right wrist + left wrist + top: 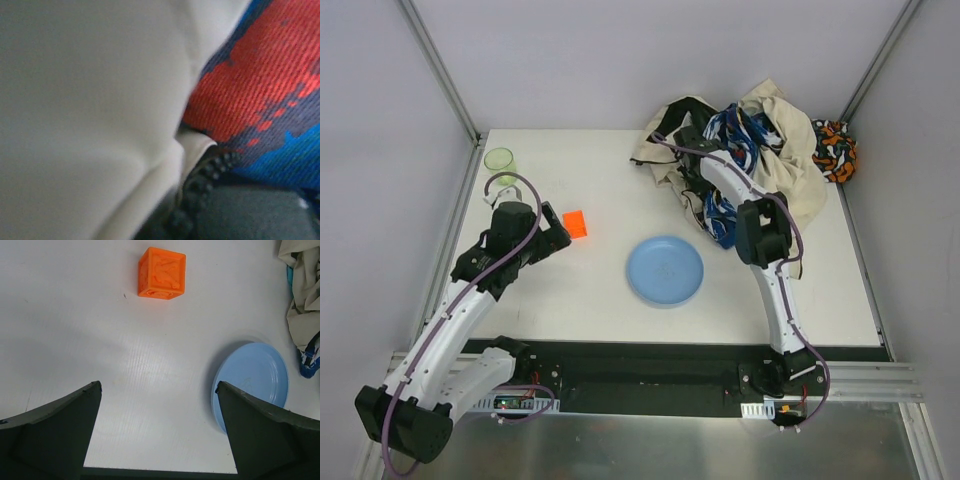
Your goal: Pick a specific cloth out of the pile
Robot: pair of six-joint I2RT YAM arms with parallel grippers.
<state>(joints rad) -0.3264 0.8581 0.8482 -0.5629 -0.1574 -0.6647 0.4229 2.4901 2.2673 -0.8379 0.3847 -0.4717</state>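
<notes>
The pile is a heap of beige, black-trimmed and blue-white patterned garments at the table's back right. My right gripper is pushed into its left side and is shut. Its fingers are buried, so what lies between them does not show. The right wrist view is filled by beige fabric, red-blue patterned fabric and a black zipper. A thin turquoise strip shows under the beige edge; I cannot tell whether it is the cloth. My left gripper hovers open and empty above bare table.
An orange cube lies just ahead of the left gripper. A blue plate sits mid-table, near the pile's front edge. A green cup stands at the back left. An orange-black cloth lies by the right wall.
</notes>
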